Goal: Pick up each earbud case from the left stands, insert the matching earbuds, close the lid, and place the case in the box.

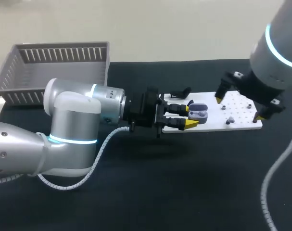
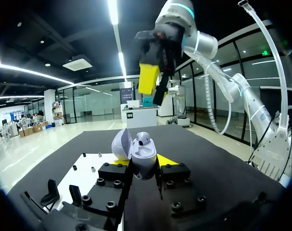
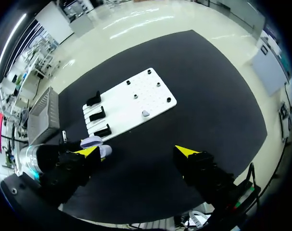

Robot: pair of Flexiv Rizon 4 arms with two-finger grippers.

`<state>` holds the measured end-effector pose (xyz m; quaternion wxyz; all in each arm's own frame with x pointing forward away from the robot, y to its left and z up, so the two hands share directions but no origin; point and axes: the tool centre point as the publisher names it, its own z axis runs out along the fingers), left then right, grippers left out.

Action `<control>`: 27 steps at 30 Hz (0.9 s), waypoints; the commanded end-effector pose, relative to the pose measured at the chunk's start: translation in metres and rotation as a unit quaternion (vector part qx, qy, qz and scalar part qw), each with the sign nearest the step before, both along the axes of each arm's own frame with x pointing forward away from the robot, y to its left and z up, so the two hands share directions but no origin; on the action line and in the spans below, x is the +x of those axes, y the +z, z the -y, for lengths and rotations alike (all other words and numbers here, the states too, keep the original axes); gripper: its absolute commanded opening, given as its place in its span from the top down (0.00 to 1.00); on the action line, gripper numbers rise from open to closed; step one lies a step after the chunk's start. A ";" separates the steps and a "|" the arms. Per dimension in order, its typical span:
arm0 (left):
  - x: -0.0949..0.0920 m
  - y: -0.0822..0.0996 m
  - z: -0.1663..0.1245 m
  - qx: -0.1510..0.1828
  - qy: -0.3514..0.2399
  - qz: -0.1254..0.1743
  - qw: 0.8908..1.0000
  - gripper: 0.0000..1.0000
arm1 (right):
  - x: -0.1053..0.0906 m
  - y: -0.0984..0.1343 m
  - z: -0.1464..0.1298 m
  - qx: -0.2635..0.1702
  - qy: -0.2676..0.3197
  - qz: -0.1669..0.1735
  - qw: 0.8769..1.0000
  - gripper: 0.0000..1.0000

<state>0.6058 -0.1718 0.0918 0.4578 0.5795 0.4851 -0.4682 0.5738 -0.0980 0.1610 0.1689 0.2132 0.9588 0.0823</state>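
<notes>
Head view: case [image 1: 198, 112], lid open, at 3 o'clock, above the white board [image 1: 239, 102].
Left gripper [image 1: 190, 113]: clamped on the case's lower shell from both sides.
Right gripper [image 1: 237, 108]: fingers apart, empty, at 2 o'clock.
Handling: probably light, stiff, slick plastic with a delicate hinge; best held by the shell, never the lid.
Basket [image 1: 64, 53]: at 10 o'clock.
Writing: none legible.
</notes>
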 end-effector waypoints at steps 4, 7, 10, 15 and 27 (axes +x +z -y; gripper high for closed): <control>-0.002 -0.001 0.000 -0.002 0.003 0.002 1.000 1.00 | -0.004 -0.016 0.021 0.024 0.054 0.013 0.998 0.00; -0.002 -0.001 0.000 -0.002 0.003 0.002 1.000 1.00 | -0.005 -0.022 0.019 0.006 0.068 0.021 0.997 0.00; -0.002 -0.001 0.000 -0.002 0.003 0.002 1.000 1.00 | -0.003 -0.030 0.014 -0.015 0.083 0.024 0.996 0.00; -0.002 -0.001 0.000 -0.002 0.003 0.002 1.000 1.00 | 0.007 -0.044 0.011 -0.029 0.102 0.019 0.994 0.00; -0.002 -0.001 0.000 -0.002 0.003 0.002 1.000 1.00 | 0.027 -0.067 0.018 0.000 0.089 -0.010 0.996 0.00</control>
